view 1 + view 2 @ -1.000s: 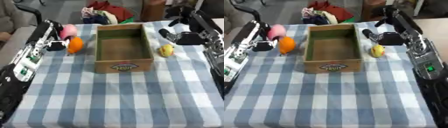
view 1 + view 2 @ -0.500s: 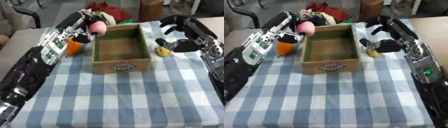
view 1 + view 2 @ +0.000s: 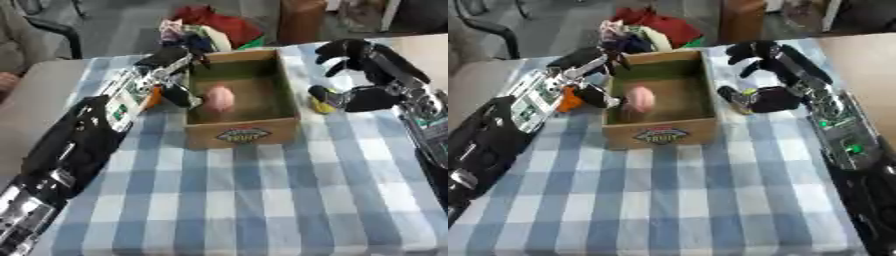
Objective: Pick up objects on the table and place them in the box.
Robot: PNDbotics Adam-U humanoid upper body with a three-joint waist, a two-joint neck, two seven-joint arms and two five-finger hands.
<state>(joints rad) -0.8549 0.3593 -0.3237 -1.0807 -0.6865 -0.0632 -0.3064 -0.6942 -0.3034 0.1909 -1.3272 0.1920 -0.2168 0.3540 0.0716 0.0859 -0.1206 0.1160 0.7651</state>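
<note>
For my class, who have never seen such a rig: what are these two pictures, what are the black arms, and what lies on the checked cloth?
Both pictures come from one stereo camera in the robot's head, looking down at the same moment, so they nearly match. The black and silver arms belong to a humanoid robot driven by a person. On the blue checked tablecloth stands an open cardboard box. The left robot hand reaches over the box's left wall, with a pink object at its fingers inside the box; whether it is gripped or released is unclear. An orange object lies outside the box, partly hidden by that arm. The right robot hand hovers open above a yellow object right of the box.
</note>
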